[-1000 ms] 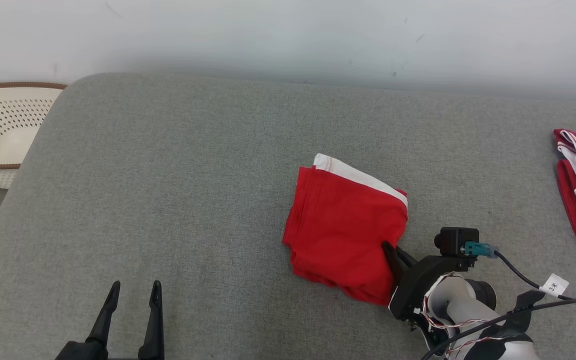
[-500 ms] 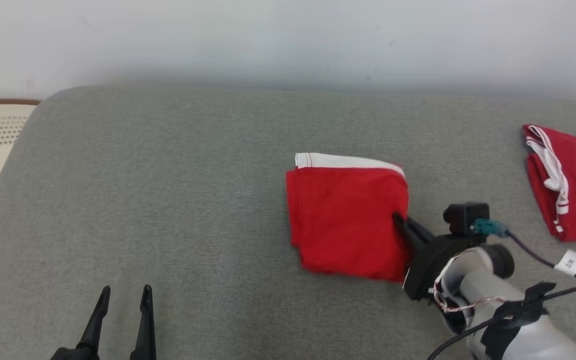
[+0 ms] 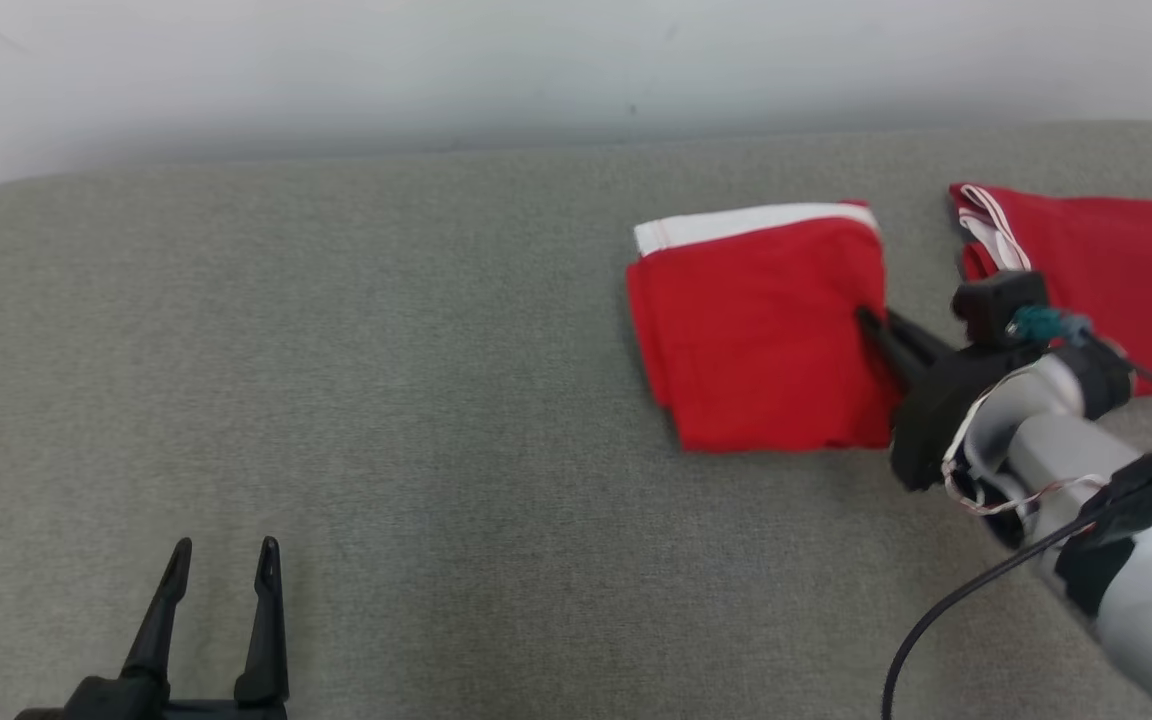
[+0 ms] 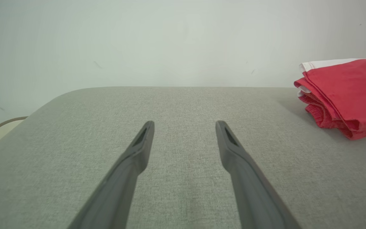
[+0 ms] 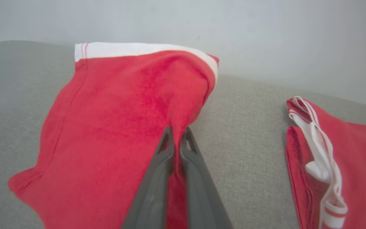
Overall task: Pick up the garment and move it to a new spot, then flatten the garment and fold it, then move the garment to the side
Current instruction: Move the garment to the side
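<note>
The garment (image 3: 761,330) is a folded red bundle with a white band along its far edge, held up off the grey cushion. My right gripper (image 3: 868,318) is shut on its right edge; in the right wrist view the garment (image 5: 119,121) has red cloth pinched between the right gripper's (image 5: 176,130) two fingers. My left gripper (image 3: 221,548) stands open at the lower left, nothing between its fingers. The left wrist view has the left gripper (image 4: 184,124) over bare cushion, with the garment (image 4: 345,92) far to the right.
A second folded red piece with white striped trim (image 3: 1086,250) lies just right of the held garment, also seen as the red piece (image 5: 338,165) in the right wrist view. The grey cushion (image 3: 386,400) ends at a pale wall (image 3: 436,70) behind.
The right gripper has closed on the garment's right edge and carried it rightward, close to the second red piece. The head camera has turned right; the basket has left view.
</note>
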Robot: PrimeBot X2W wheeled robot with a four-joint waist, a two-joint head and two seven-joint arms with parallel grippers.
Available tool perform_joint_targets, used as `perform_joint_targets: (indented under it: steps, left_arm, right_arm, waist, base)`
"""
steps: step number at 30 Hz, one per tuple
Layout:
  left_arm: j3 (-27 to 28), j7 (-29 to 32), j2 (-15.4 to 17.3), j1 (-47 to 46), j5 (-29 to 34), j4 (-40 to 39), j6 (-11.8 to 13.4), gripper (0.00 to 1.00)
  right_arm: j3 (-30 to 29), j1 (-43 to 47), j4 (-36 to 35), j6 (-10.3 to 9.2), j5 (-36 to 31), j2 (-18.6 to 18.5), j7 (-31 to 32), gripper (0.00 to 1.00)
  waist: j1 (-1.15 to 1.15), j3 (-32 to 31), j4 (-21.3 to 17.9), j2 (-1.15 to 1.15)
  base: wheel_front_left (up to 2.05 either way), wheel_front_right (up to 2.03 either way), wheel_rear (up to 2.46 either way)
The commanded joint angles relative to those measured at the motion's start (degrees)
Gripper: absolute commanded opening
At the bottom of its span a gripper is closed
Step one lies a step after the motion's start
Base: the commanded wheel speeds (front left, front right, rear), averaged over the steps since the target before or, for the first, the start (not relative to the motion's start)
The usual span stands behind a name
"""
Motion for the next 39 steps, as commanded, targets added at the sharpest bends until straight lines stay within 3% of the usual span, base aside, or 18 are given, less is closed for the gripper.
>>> perform_joint_targets:
  steps: [1,11,26,39]
  left_arm:
    - [0.21,-0.22,0.49,-0.46,0.56,-0.43,0.19,1.00]
    - [1.33,-0.21,2.18,-1.67,0.51,-2.46,-0.32,1.00]
    - [2.61,-0.21,4.17,-1.21,0.69,-4.63,0.03,1.00]
    - [3.20,0.16,6.07,-1.85,0.63,-6.76,0.30,1.00]
  right_arm:
    - [0.54,-1.28,-0.18,0.01,-0.56,-0.91,0.12,0.00]
    - [5.37,-9.20,-1.83,0.01,-0.50,-7.89,2.59,0.00]
    - [7.27,-15.58,-7.24,0.01,0.65,-17.62,7.53,0.00]
    - [7.55,-19.32,-8.22,0.00,2.66,-22.80,10.53,0.00]
  waist:
    - [0.00,1.93,-1.78,0.00]
    - [0.00,5.85,-3.66,0.00]
    - [0.00,8.08,-6.18,0.00]
    - [0.00,10.94,-7.20,0.00]
  base:
    - [0.00,0.00,0.00]
    - [0.00,0.00,0.00]
    - [0.00,0.00,0.00]
    - [0.00,0.00,0.00]
